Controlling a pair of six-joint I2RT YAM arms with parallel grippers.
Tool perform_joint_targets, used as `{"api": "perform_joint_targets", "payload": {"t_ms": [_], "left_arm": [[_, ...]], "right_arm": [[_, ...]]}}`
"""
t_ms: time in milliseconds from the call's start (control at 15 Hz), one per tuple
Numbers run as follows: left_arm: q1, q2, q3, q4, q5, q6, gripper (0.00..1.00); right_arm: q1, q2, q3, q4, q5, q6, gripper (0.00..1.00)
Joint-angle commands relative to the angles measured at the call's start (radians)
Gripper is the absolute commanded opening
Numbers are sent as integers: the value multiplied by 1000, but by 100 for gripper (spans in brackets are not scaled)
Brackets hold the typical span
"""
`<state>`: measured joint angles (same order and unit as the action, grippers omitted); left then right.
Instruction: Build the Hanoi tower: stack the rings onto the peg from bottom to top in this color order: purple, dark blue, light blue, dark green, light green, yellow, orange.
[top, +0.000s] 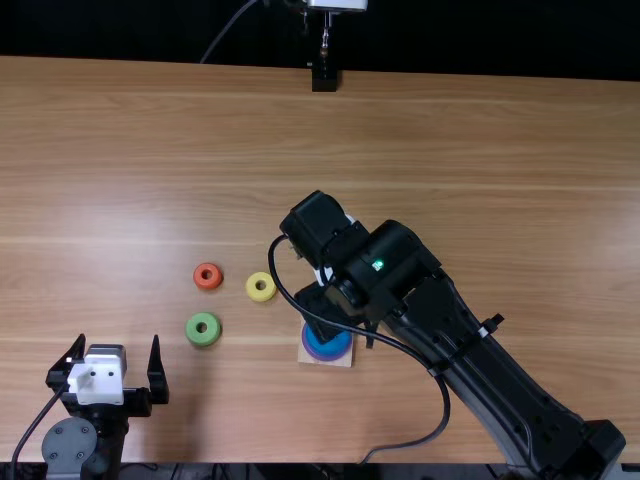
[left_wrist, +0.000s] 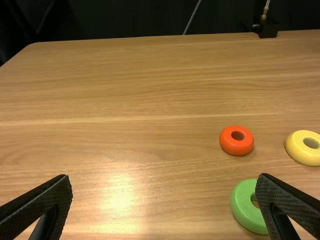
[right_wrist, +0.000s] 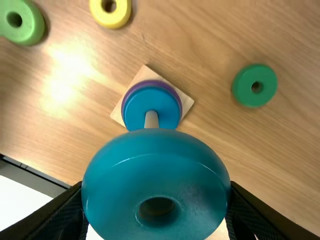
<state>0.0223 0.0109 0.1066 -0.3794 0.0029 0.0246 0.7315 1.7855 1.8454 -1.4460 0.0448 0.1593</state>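
Peg (right_wrist: 151, 120) wears a purple ring (right_wrist: 150, 82) under a blue ring (right_wrist: 135, 110), the right gripper (top: 343, 326) holds a light blue ring (right_wrist: 155, 172), and the left gripper (top: 118, 342) is wide open.

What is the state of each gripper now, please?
Left gripper: open, nothing between its fingers.
Right gripper: closed, holding the light blue ring.

Left gripper (top: 118, 340) wide open; right arm (top: 480, 350) slanting inward (right gripper (top: 322, 312) parted, pointing down)
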Motion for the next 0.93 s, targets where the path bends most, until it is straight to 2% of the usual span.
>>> {"api": "perform_joint_targets", "payload": {"t_ms": [0,467,867], "left_arm": [[8,-11,-107,-66,-3,3,100],[8,-11,-107,-66,-3,3,100],[8,-11,-107,-66,-3,3,100]], "right_arm": [[13,-26,-2,2,5,6,0],[46,-12,-54,0,7,8,0],[43,-14,-63,2,10,5,0]]}}
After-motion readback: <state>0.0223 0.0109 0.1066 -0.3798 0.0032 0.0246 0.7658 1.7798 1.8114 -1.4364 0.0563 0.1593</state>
